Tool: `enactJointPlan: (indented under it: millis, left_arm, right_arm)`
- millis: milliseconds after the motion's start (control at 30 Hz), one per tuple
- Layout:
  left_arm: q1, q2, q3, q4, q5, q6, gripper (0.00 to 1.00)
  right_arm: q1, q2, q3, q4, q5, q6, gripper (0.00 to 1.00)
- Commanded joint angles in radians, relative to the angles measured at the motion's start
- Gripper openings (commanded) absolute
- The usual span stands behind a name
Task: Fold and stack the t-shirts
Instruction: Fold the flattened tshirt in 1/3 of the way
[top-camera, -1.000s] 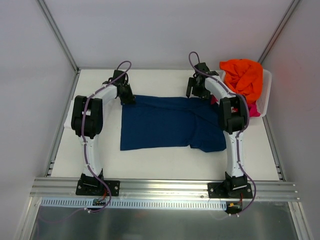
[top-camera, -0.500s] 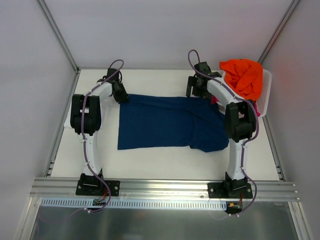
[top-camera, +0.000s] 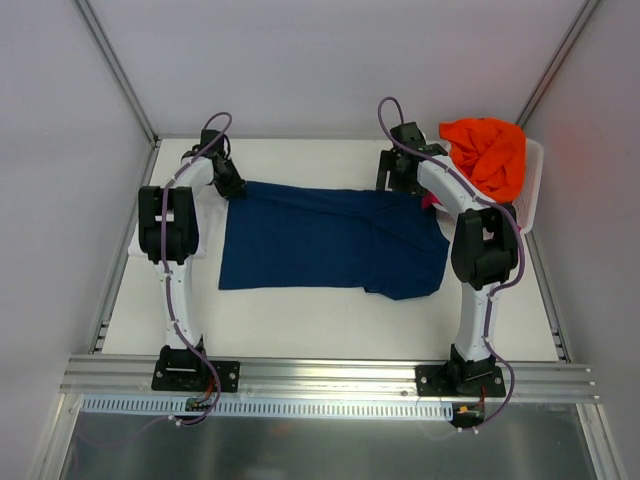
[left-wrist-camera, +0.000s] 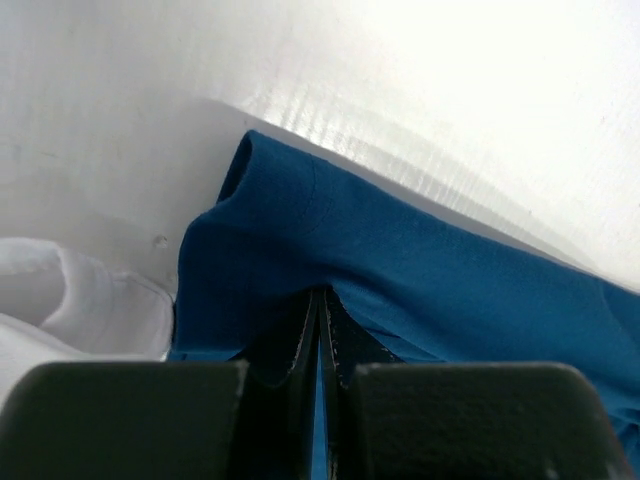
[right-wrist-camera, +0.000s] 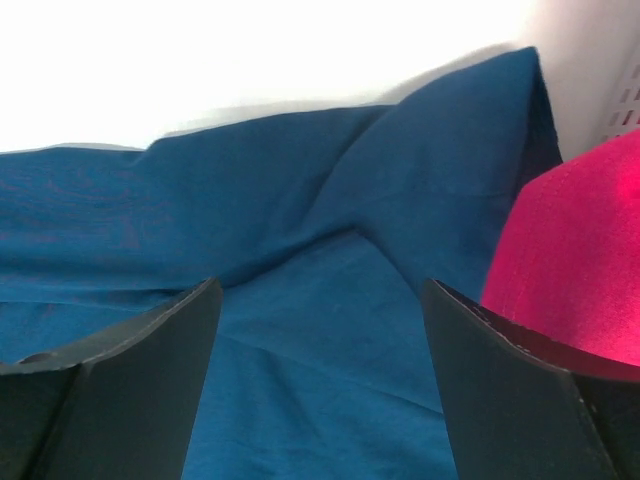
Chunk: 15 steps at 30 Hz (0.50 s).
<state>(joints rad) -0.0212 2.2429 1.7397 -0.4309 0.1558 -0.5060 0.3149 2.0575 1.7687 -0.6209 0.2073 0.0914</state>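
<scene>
A navy blue t-shirt (top-camera: 330, 240) lies spread across the middle of the table. My left gripper (top-camera: 228, 186) is shut on its far left corner, and in the left wrist view the blue cloth (left-wrist-camera: 400, 280) is pinched between the closed fingers. Over the shirt's far right part hovers my right gripper (top-camera: 398, 180), open, with nothing between its fingers; below them lies the same cloth (right-wrist-camera: 320, 300). An orange t-shirt (top-camera: 487, 152) is heaped in the basket, with a magenta-pink t-shirt (right-wrist-camera: 580, 260) under it. A bit of white t-shirt (left-wrist-camera: 70, 310) lies at the table's left edge.
The white slatted basket (top-camera: 530, 195) stands at the far right corner, close to my right arm. Metal frame posts and grey walls enclose the table on three sides. The arms' bases sit on a rail at the near edge.
My left gripper has pulled the shirt's far left corner leftward, sliding the whole shirt along. The right gripper has stayed open near the far right edge, with its arm shifted slightly.
</scene>
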Motion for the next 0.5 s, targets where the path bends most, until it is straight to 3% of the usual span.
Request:
enactJointPlan:
  millis: [0,467]
  left_arm:
    - [0.041,0.035,0.055,-0.046,-0.016,0.023,0.00]
    - [0.101,0.103,0.142,-0.069,0.047,-0.008,0.00]
  right_arm:
    - [0.006,-0.022,0.003,-0.007,0.035,-0.010,0.85]
    - [0.004,0.010,0.005,-0.033,0.073,-0.012,0.85]
